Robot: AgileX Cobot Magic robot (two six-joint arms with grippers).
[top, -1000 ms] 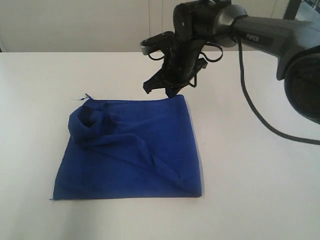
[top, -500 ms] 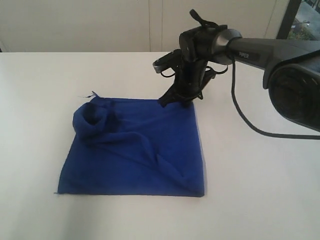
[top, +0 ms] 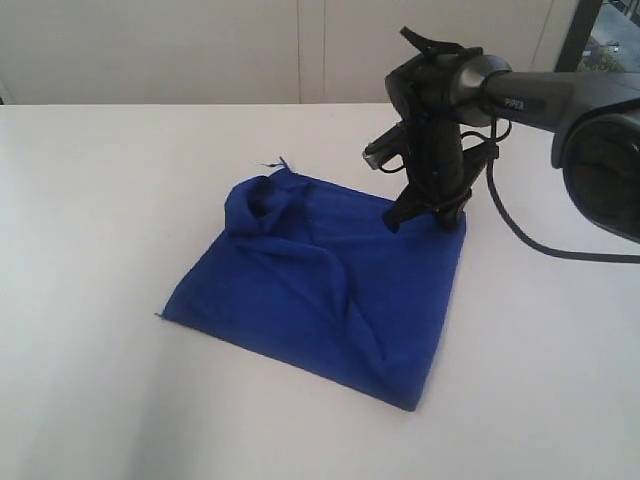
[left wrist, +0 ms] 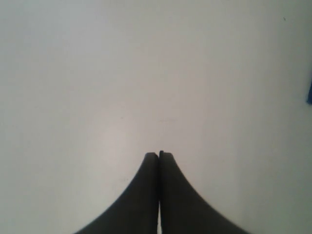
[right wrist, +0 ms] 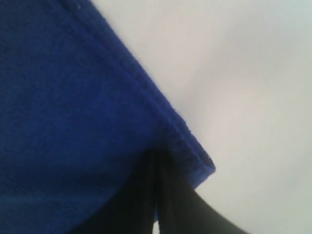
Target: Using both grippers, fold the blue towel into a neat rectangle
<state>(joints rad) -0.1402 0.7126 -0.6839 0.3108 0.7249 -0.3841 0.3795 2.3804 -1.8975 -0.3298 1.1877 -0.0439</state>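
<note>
The blue towel (top: 320,280) lies on the white table (top: 90,200), rumpled, with a rolled-up hump at its far left corner (top: 258,205) and a diagonal crease across it. A small thread tag (top: 275,162) sticks out at that far corner. My right gripper (top: 420,215) points down at the towel's far right corner. In the right wrist view its jaws (right wrist: 158,153) are shut on the towel (right wrist: 73,97) just inside the hemmed corner (right wrist: 207,163). My left gripper (left wrist: 159,154) is shut over bare table, holding nothing, and does not show in the exterior view.
The right arm's black cable (top: 520,235) loops over the table to the right of the towel. A pale wall (top: 200,50) runs behind the table's far edge. A blue sliver (left wrist: 310,92) shows at the edge of the left wrist view.
The right gripper came down onto the towel's far right corner, then moved right. The towel slid and turned with it, its far edge swinging to the right.
</note>
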